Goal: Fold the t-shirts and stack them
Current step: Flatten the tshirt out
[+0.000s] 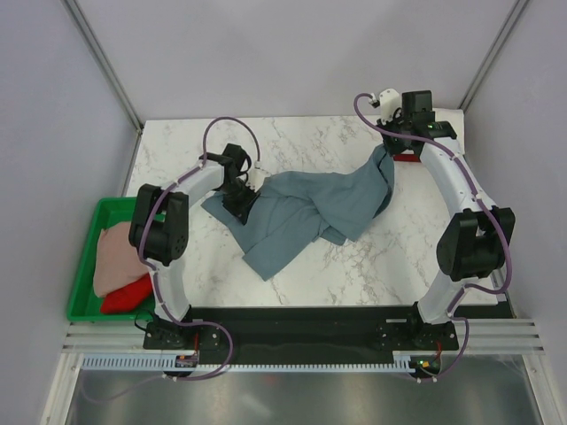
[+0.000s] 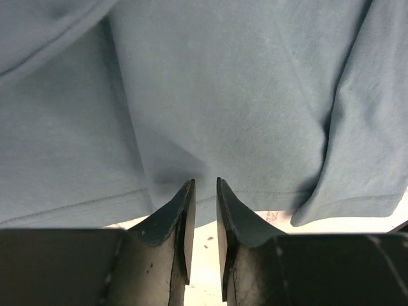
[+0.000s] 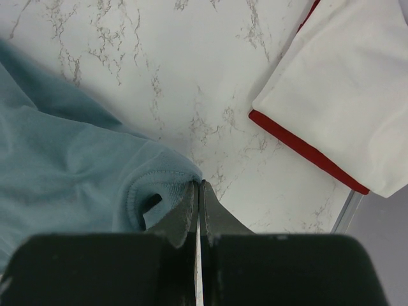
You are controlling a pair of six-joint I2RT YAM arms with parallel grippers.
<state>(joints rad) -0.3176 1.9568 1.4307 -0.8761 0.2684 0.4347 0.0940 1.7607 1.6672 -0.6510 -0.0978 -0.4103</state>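
A slate blue-grey t-shirt [image 1: 310, 208] lies crumpled across the middle of the marble table, stretched between both grippers. My left gripper [image 1: 241, 202] sits at its left hem. In the left wrist view the jaws [image 2: 204, 182] stand a narrow gap apart, with the stitched hem of the blue-grey shirt [image 2: 223, 95] lying across their tips. My right gripper [image 1: 387, 152] is shut on a ribbed edge of the shirt [image 3: 64, 166] at the back right, its jaws [image 3: 199, 183] pressed together. A folded white t-shirt [image 3: 344, 83] lies on a red one [image 3: 299, 145] beside it.
A green tray [image 1: 84, 266] stands off the table's left edge, holding a pale pink shirt [image 1: 120, 252] over a red one [image 1: 124, 299]. Bare marble [image 1: 354, 274] lies in front of the blue-grey shirt. Grey walls close in the back and sides.
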